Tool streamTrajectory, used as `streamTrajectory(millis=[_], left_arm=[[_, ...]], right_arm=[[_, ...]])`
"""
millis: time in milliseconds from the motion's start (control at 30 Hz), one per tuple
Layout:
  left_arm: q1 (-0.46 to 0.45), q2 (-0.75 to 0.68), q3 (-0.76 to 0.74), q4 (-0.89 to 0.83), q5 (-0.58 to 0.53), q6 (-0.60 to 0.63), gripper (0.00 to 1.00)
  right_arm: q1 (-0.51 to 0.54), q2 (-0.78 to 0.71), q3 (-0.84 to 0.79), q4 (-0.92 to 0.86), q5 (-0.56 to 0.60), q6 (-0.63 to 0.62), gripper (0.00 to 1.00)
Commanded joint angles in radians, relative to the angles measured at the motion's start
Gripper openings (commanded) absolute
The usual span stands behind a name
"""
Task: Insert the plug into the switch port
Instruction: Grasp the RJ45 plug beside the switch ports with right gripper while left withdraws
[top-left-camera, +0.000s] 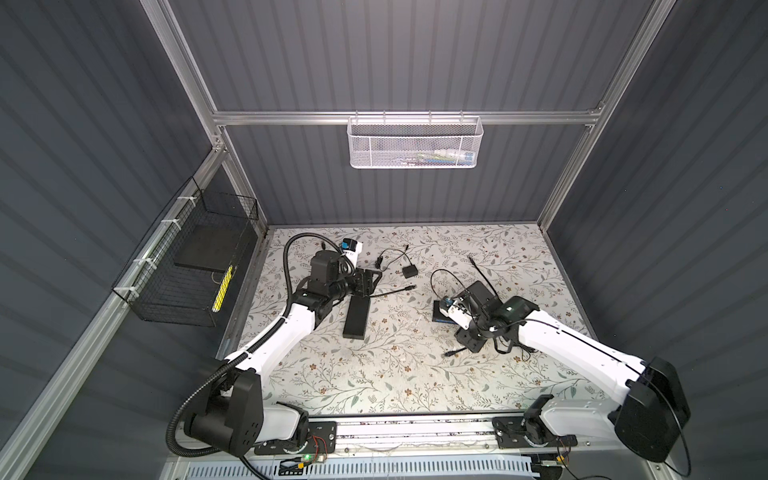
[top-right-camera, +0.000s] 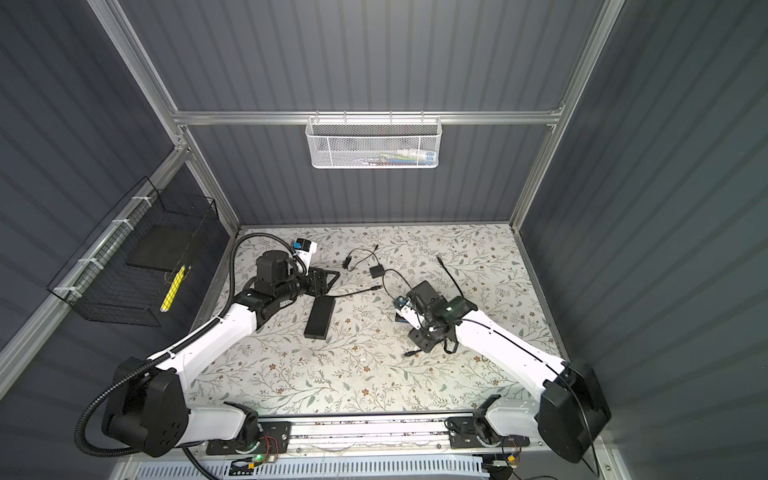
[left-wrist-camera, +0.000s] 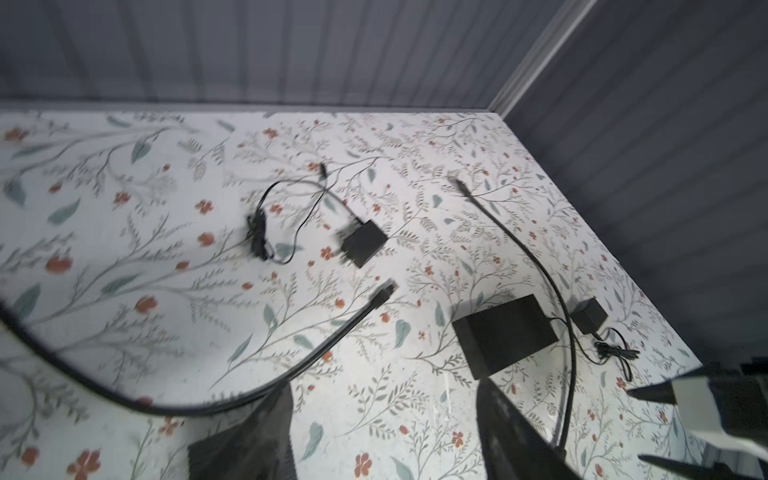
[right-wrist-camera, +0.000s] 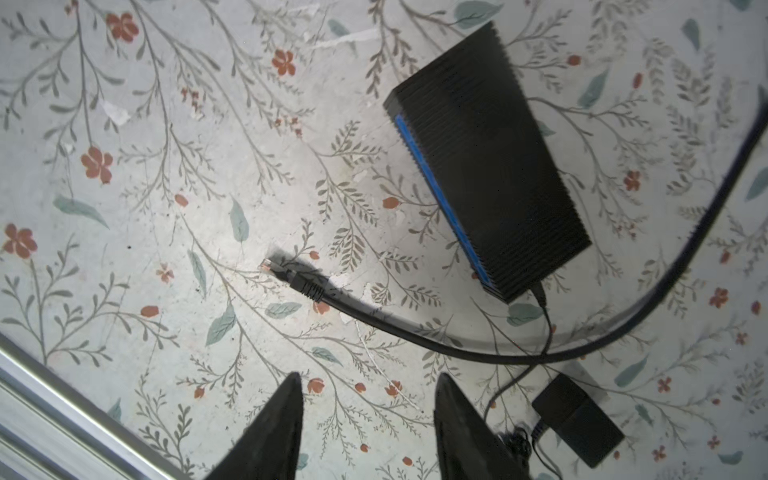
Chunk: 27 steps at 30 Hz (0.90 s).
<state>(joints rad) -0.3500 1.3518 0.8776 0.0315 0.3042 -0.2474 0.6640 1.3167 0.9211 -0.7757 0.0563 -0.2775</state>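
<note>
Right gripper (right-wrist-camera: 369, 379), closest to the lens in the right wrist view, hangs over the floral tablecloth (right-wrist-camera: 124, 291) with its jaws parted and nothing between them. Ahead of its fingertips, and clear of them, the RJ45 plug (right-wrist-camera: 276, 269) lies flat, its black cable (right-wrist-camera: 415, 336) running off past the network switch (right-wrist-camera: 494, 158), which sits well beyond the plug. The plug's clear nose points away from the switch's blue face (right-wrist-camera: 440, 199), so the coming move looks to turn on lifting the plug and swinging it well round before it can meet a port. The ports themselves cannot be made out from this angle. The left wrist view shows the left gripper (left-wrist-camera: 384, 388) with jaws likewise apart and holding nothing. A second cable (left-wrist-camera: 380, 296) passes close by one fingertip, though whether it touches cannot be told. This view gives the switch's plain back and its power adapter (left-wrist-camera: 589, 316), but neither the blue face nor the RJ45 plug. Both top views settle which arm is nearer: the plug (top-left-camera: 449, 354) (top-right-camera: 409, 354) lies just beside the right gripper, while the left gripper is well apart across the table beside a long black box (top-left-camera: 356, 316). The switch there is mostly hidden beneath the right wrist
</note>
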Motion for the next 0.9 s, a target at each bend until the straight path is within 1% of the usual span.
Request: streamTrajectory(millis=[0, 133, 267, 433, 600, 667, 733, 867], left_arm=[[0.03, -0.039, -0.039, 0.044, -0.016, -0.066, 0.7], [0.05, -0.042, -0.06, 0.047, -0.006, -0.074, 0.7], [0.059, -0.033, -0.065, 0.057, 0.002, -0.078, 0.7], [0.068, -0.019, -0.062, 0.061, 0.015, -0.078, 0.7], [0.072, -0.015, -0.058, 0.053, 0.018, -0.079, 0.69], [0.074, -0.018, -0.055, 0.045, 0.018, -0.079, 0.69], [0.075, -0.022, -0.049, 0.035, 0.017, -0.073, 0.69], [0.077, -0.021, -0.043, 0.026, 0.018, -0.069, 0.69]], right_arm=[[0.017, 0.076, -0.02, -0.016, 0.045, -0.137, 0.53], [0.02, 0.169, -0.034, 0.005, 0.085, -0.169, 0.53], [0.02, 0.195, -0.057, 0.067, 0.089, -0.183, 0.54], [0.022, 0.242, -0.075, 0.124, 0.144, -0.203, 0.54], [0.02, 0.302, -0.074, 0.152, 0.108, -0.216, 0.53], [0.02, 0.321, -0.073, 0.158, 0.105, -0.216, 0.5], [0.02, 0.322, -0.071, 0.161, 0.094, -0.217, 0.44], [0.02, 0.298, -0.066, 0.165, 0.068, -0.219, 0.25]])
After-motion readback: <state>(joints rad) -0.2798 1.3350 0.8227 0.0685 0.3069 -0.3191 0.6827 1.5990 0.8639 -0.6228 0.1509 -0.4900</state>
